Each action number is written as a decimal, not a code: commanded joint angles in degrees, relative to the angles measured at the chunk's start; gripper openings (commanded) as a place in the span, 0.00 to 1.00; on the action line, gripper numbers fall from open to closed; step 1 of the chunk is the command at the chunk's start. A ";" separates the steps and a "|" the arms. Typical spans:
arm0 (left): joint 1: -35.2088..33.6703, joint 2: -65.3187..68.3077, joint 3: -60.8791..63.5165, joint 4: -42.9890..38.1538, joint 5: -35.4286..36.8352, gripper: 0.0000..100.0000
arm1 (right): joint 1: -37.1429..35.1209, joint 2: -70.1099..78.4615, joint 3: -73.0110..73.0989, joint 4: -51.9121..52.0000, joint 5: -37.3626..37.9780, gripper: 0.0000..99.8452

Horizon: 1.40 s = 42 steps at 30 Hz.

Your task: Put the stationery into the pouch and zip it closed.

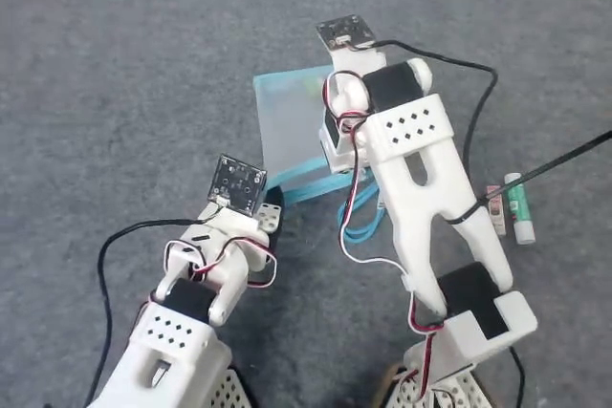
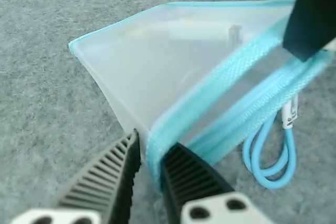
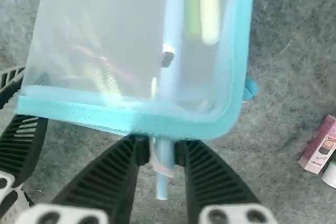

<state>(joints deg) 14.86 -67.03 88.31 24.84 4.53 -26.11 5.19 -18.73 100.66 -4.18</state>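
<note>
The translucent pouch (image 1: pixel 292 126) with teal edging lies on the grey carpet, its zip edge (image 2: pixel 226 93) facing the arms. My left gripper (image 2: pixel 149 145) is shut on the pouch's near corner (image 1: pixel 277 200). At the middle of the zip edge, my right gripper (image 3: pixel 160 148) is opening at the zip pull (image 3: pixel 161 158) with its blue cord loop (image 2: pixel 268 161). Inside the pouch I see a yellow-green pen (image 3: pixel 202 9) and other blurred items. A pink eraser (image 1: pixel 495 209) and a green-and-white stick (image 1: pixel 519 205) lie on the carpet to the right of the right arm.
Grey carpet (image 1: pixel 115 93) covers the whole table, with open room left of the pouch. The right arm's white body (image 1: pixel 426 188) and its cables hang over the area between the pouch and the loose items. A black cable (image 1: pixel 574 155) crosses the right side.
</note>
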 commanded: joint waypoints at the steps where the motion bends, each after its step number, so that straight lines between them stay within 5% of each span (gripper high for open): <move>1: 1.14 0.09 -1.01 -1.76 0.09 0.01 | -0.13 -0.66 -3.60 2.07 -0.79 0.21; 13: 0.62 0.00 -1.19 -1.67 0.09 0.01 | -2.33 -0.84 -3.52 2.15 0.97 0.18; 18: -6.86 0.00 -3.03 -1.58 0.53 0.01 | 0.75 -4.53 -1.05 2.24 5.54 0.16; 28: 1.85 0.00 -3.21 3.60 -5.89 0.01 | 22.55 -17.89 24.79 -6.11 21.27 0.16; 35: -9.14 0.00 -10.68 14.33 -10.29 0.01 | 44.18 -24.22 41.32 -13.05 42.20 0.16; 42: -20.84 0.00 -18.24 20.22 -14.59 0.01 | 54.73 -24.13 46.24 -23.08 48.88 0.16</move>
<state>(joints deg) 0.53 -67.03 76.35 42.86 -7.60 24.88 -15.65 26.02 83.08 41.27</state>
